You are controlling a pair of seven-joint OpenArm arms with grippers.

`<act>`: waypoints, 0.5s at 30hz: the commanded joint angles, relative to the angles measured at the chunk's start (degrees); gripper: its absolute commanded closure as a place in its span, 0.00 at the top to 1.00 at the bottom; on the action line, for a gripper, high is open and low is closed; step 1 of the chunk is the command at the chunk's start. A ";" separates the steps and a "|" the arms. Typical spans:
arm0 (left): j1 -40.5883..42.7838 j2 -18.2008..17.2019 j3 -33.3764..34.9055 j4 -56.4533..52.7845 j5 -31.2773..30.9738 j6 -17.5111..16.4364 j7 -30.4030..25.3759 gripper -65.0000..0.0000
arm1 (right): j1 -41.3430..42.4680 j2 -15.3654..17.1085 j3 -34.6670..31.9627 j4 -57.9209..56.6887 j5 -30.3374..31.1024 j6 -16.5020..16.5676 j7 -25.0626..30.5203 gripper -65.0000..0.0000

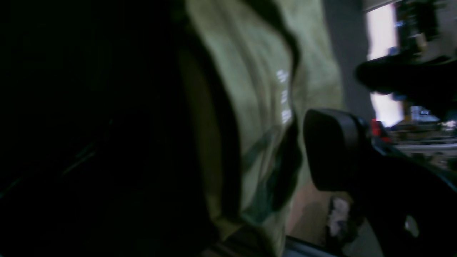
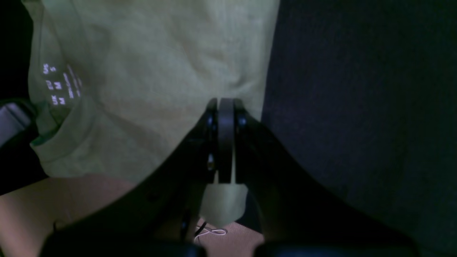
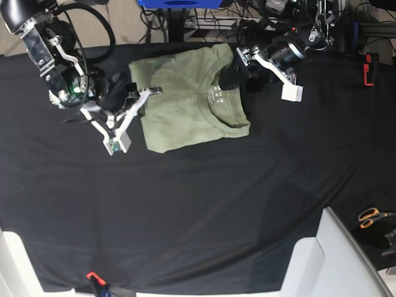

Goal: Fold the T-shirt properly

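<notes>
On black surface (image 3: pixel 198 210), T-shirt (image 3: pixel 185 105) looks light, limp, sure to sag; I pinch hems; right tool (image 2: pixel 225 107) clamped on edge; left tool (image 3: pixel 238 69) gaping, empty.

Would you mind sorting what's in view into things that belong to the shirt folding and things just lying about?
Belongs to the job:
- T-shirt, partly folded
- right gripper, shut on the T-shirt's edge
- left gripper, open by the collar

Just lying about:
- orange-handled scissors
- red-and-black tool
- black table cloth
</notes>
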 commanded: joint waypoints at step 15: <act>-3.87 -0.28 8.70 -9.28 0.84 0.51 -4.73 1.00 | -0.51 0.34 0.67 0.91 0.42 0.29 0.84 0.00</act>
